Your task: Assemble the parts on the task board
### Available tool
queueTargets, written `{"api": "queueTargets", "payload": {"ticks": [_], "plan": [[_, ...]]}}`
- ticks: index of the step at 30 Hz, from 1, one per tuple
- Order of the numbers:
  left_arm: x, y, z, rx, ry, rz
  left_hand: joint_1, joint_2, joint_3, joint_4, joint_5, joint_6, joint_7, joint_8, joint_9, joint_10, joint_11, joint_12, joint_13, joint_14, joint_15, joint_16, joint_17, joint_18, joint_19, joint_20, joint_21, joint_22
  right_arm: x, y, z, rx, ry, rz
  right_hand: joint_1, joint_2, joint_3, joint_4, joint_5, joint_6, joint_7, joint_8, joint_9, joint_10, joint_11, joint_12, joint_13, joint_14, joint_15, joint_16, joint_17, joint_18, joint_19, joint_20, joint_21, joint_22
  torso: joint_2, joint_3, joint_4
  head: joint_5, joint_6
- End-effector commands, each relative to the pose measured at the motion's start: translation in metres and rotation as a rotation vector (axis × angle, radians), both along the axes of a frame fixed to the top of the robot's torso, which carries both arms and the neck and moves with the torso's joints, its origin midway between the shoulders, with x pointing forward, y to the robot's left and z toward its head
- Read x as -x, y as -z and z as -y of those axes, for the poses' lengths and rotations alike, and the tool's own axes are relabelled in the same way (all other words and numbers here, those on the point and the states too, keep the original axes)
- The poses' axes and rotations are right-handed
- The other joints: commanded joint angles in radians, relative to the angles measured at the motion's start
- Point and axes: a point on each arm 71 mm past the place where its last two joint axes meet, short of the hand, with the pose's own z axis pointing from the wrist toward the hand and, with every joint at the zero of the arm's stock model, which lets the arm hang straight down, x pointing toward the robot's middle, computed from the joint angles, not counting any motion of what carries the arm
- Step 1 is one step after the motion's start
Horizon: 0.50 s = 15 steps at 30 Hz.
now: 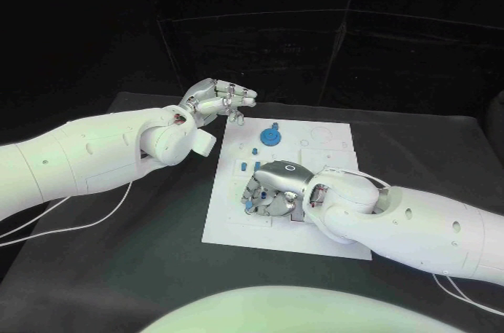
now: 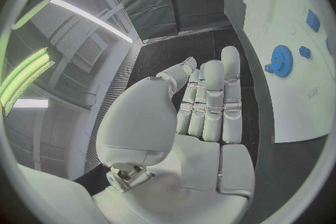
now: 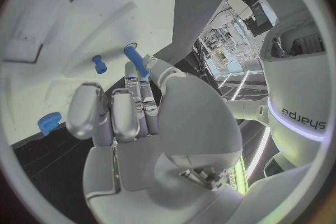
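The black surface (image 1: 126, 260) carries a flat white task board (image 1: 237, 227) in its middle.

Nearest is the right hand (image 1: 275, 191), silver and shiny. It hangs well above the near half of the board with its fingers slanting more sideways than down. In the right wrist view the right hand (image 3: 133, 117) has its fingers side by side and a long blue peg (image 3: 137, 60) sticks out past the fingertips. It looks pinched between thumb and finger — but the touch itself is hidden, so that is only likely. Next to it on the board stands a short blue pin (image 3: 99, 64), and a small blue toothed wheel (image 3: 49, 122) sits near the board's edge.

A little farther up the board, a few small blue pieces (image 1: 252, 164) lie just past the right hand.

Farther still is a round blue gear (image 1: 271, 136), flat on the far half of the board.

Farthest is the left hand (image 1: 218, 98), up in the air off the far left corner of the board. It holds nothing — in the left wrist view the left hand (image 2: 203, 106) has its fingers straight and close together, with the thumb beside them. The round blue gear (image 2: 282, 60) lies on the board well apart from it.
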Motion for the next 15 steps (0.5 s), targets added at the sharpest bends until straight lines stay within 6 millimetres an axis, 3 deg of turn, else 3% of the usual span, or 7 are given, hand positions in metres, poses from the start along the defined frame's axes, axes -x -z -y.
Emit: {"api": "queueTargets", "payload": {"ticks": [1,15], "plan": [[0.0,-0.0012,0.0009,0.009,0.01,0.001,0.005,0.006,-0.006,0.001,-0.001,-0.004,0.001,0.005,-0.001,-0.007,0.003,0.004,0.002,-0.007,-0.003,-0.005,-0.001,0.013,-0.004,0.002,-0.003,-0.002,0.0014,0.004,0.0009,0.033,-0.011,-0.003,-0.001,0.003,0.006,-0.002,0.004,0.004,0.0,0.007,0.001,0.006,0.0,-0.007,0.001,0.035,-0.005,0.004,-0.001,0.01,-0.001,-0.002,0.001,-0.001,0.0,0.0002,0.0002,0.001,-0.001],[0.0,-0.0012,0.0007,0.009,0.01,0.001,0.005,0.006,-0.006,0.001,-0.001,-0.004,0.001,0.005,-0.001,-0.007,0.003,0.004,0.002,-0.007,-0.003,-0.005,-0.001,0.013,-0.004,0.002,-0.003,-0.002,0.0032,0.0031,0.0008,0.025,-0.016,-0.001,-0.001,0.003,0.006,-0.002,0.004,0.004,0.0,0.007,0.001,0.006,0.0,-0.007,0.001,0.035,-0.005,0.004,-0.001,0.01,-0.001,-0.002,0.001,-0.001,0.0,-0.0001,-0.0007,0.001,-0.001]]}}
